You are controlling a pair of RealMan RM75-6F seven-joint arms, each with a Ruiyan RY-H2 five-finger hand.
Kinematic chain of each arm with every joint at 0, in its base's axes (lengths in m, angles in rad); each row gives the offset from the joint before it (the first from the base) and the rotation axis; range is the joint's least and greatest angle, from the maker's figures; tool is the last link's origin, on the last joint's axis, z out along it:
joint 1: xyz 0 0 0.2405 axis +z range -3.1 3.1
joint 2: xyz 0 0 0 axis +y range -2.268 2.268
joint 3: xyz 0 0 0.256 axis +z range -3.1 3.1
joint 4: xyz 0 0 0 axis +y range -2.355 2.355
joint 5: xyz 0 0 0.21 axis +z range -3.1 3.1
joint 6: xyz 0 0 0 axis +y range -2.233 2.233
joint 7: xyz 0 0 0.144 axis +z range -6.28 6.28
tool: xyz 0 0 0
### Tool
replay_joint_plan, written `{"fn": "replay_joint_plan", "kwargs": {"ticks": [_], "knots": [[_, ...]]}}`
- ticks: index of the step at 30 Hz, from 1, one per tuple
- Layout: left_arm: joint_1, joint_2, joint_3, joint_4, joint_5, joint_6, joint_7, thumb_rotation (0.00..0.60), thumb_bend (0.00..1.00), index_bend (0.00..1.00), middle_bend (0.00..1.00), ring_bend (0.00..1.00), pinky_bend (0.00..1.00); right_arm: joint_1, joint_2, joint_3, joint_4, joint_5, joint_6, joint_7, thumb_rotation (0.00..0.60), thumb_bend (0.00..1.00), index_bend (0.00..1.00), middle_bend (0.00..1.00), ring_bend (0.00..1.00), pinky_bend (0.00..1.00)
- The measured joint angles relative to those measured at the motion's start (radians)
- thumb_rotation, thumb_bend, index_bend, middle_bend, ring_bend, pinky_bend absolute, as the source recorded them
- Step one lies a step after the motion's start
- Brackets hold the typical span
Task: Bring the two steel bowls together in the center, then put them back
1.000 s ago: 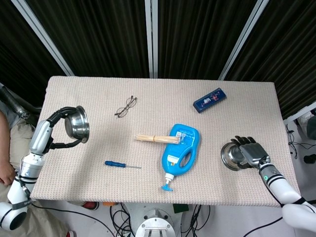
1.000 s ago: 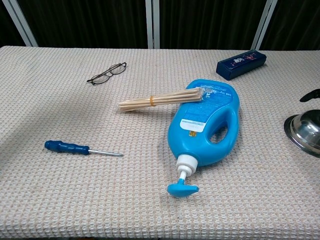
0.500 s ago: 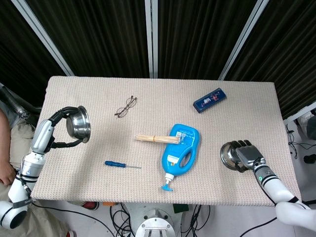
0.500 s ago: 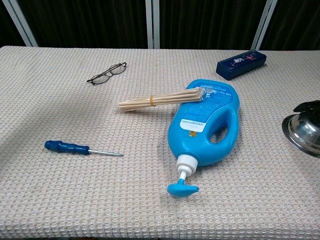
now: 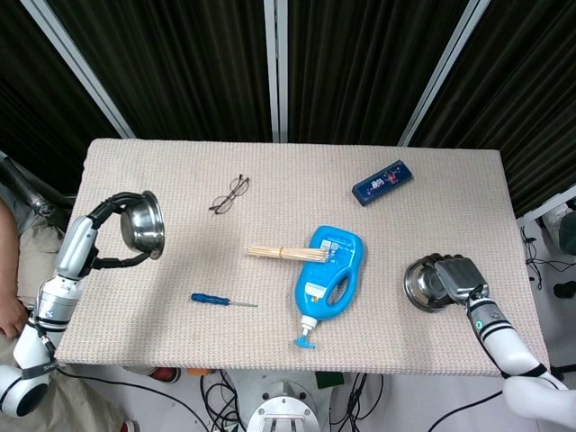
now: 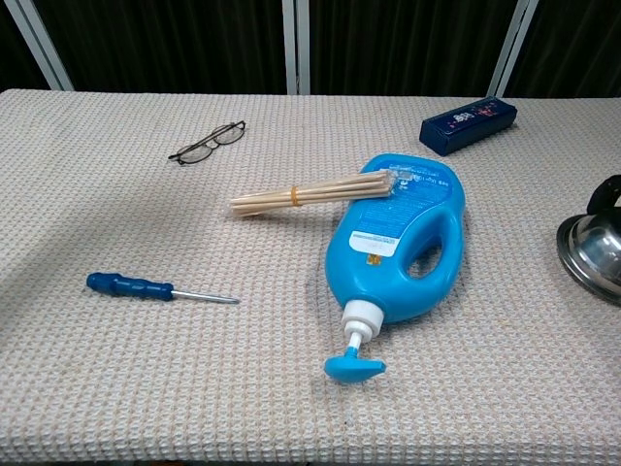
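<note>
In the head view my left hand (image 5: 115,236) holds one steel bowl (image 5: 143,225) tipped on its side above the table's left part. The second steel bowl (image 5: 423,285) sits near the table's right front, and my right hand (image 5: 457,279) grips its right rim, its fingers curled over the edge. In the chest view only this bowl's left part (image 6: 594,256) shows at the right edge, with a dark bit of the right hand (image 6: 605,192) above it. The left hand and its bowl are outside the chest view.
A blue detergent bottle (image 5: 328,275) lies in the middle with a bundle of wooden sticks (image 5: 283,253) against it. A blue screwdriver (image 5: 219,300) lies front left, glasses (image 5: 229,194) further back, and a dark blue box (image 5: 383,182) at the back right.
The right hand's fingers have curled tighter over the right bowl's rim, and that bowl has shifted slightly right. The left hand and its bowl have barely moved.
</note>
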Motion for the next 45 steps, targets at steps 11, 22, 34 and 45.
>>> {"fn": "replay_joint_plan", "kwargs": {"ticks": [11, 22, 34, 45], "knots": [[-0.013, 0.008, -0.029, -0.076, 0.031, 0.043, -0.121, 0.6, 0.2, 0.54, 0.48, 0.4, 0.62, -0.074, 0.07, 0.095, -0.043, -0.25, 0.165, 0.486, 0.6, 0.33, 0.69, 0.5, 0.43, 0.29], [-0.134, -0.115, -0.107, -0.22, 0.057, 0.03, -0.175, 0.6, 0.2, 0.54, 0.49, 0.4, 0.62, -0.067, -0.19, 0.245, 0.021, -0.404, 0.357, 1.156, 0.6, 0.35, 0.69, 0.5, 0.43, 0.29], [-0.219, -0.199, -0.138, -0.261, 0.012, -0.053, -0.02, 0.6, 0.2, 0.56, 0.5, 0.42, 0.63, 0.052, -0.338, 0.339, -0.019, -0.391, 0.251, 1.411, 0.6, 0.35, 0.69, 0.5, 0.43, 0.29], [-0.272, -0.331, -0.174, -0.226, -0.027, -0.045, 0.144, 0.6, 0.22, 0.56, 0.51, 0.42, 0.62, 0.121, -0.359, 0.39, -0.045, -0.362, 0.154, 1.542, 0.6, 0.35, 0.69, 0.5, 0.43, 0.3]]}}
